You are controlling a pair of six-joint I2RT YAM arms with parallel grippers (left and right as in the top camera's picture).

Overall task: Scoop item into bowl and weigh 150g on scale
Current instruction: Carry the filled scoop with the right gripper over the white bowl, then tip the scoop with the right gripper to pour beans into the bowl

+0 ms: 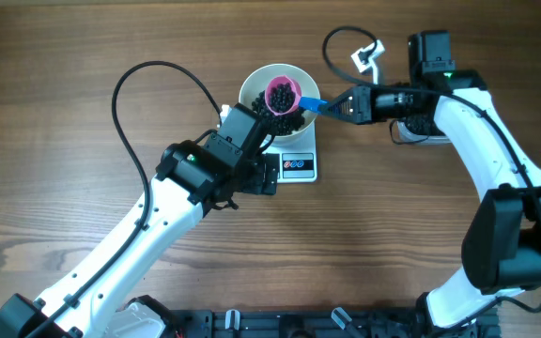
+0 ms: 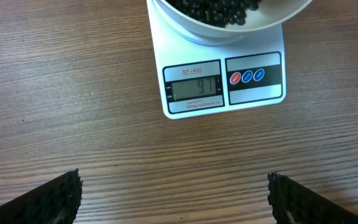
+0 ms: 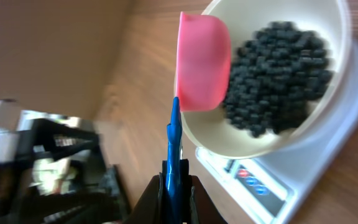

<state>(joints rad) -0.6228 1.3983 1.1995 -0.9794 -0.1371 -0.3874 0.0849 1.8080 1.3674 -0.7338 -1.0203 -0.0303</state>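
Left end effector [image 2: 176,202]: held wide open, nothing gripped, above the tabletop [image 1: 64,94] just in front of the scale [image 2: 266,50].
Scale: set on the tabletop, digits shown on its display.
Bowl [image 3: 337,31]: white, carried on the scale.
Item [image 3: 272,74]: heaped in the bowl; more is seen in the scoop [image 3: 204,62].
Scoop: pink, blue-handled, held over the bowl.
Right end effector [image 3: 176,186]: closed on the scoop's handle.
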